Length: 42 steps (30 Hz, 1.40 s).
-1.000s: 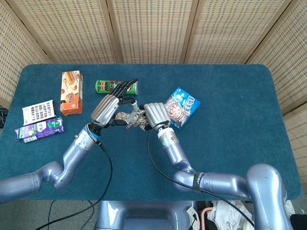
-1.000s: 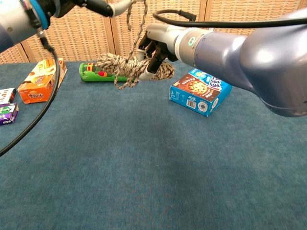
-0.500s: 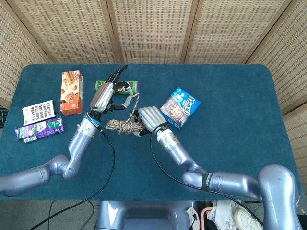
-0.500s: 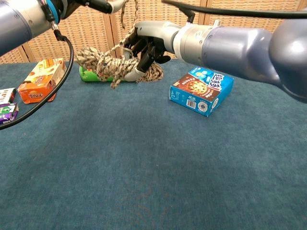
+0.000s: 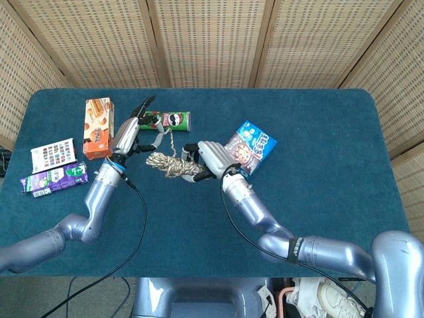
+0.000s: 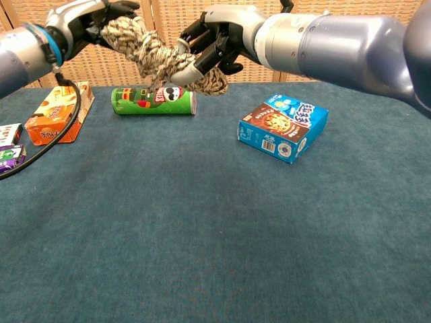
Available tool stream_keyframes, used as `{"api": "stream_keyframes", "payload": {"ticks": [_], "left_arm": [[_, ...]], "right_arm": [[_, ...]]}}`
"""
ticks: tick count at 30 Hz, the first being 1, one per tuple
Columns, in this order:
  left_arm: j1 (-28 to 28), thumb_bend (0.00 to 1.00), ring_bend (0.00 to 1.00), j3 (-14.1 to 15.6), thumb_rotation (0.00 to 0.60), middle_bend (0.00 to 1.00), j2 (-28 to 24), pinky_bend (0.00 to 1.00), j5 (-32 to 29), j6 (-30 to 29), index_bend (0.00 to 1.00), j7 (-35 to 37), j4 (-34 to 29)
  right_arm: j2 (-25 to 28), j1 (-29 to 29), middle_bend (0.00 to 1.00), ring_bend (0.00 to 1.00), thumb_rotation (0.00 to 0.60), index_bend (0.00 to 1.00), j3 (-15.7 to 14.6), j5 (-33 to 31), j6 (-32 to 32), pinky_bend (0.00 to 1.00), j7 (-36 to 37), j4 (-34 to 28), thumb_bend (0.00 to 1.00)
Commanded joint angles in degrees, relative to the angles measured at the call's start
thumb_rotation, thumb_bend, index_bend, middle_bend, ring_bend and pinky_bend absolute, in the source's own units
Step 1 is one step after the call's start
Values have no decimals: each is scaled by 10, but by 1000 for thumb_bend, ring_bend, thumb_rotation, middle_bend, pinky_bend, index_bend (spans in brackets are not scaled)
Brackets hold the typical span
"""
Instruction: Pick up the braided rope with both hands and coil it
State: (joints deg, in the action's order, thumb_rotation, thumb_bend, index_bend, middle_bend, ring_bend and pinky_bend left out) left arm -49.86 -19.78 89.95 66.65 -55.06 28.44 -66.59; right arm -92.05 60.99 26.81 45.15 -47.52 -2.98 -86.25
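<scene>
Held aloft above the blue worktop: braided rope, bunched into a thick bundle and spanning the gap between the two hands. Gripped at its right end by the right hand, dark fingers curled around the bundle with a frayed clump hanging just beneath them. Met at the other end by the left hand, fingers only partly closed, only a thin strand of the rope reaching them; whether truly pinched there, cannot tell. Seen from the head view, rope lying between both hands, a thin strand rising from it towards the left fingers. Directly below and behind the rope, lying on its side, a green crisp can. Beyond the right fingers, a blue biscuit box. Outward of the left fingers, an orange snack box, with a purple packet near it.
</scene>
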Motion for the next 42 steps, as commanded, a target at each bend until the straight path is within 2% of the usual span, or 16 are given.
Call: {"api": "stream_keyframes", "payload": {"ticks": [1,10,26,34,42], "left_arm": [[13,470,0,13,600,0,4,0,11,8,862,21,23],[47,470,0,58,600,0,15,0,65,0,862,80,78],[76,470,0,98,600,0,13,0,117,-6,862,130,131],[80,470,0,103,600,0,18,0,124,0,862,148,148],[75,470,0,93,600,0,15,0,127,-7,862,151,141]], "right_arm": [[5,-3,703,538,600,676,8,-9,-4,954,9,-6,752],[13,1,704,538,600,676,21,-53,-32,954,-4,-14,753],[17,5,704,538,600,676,29,-93,-60,954,-21,-18,752],[23,4,705,538,600,676,32,-104,-61,954,-20,-20,752],[25,5,705,538,600,676,26,-102,-57,954,-24,-20,752]]}}
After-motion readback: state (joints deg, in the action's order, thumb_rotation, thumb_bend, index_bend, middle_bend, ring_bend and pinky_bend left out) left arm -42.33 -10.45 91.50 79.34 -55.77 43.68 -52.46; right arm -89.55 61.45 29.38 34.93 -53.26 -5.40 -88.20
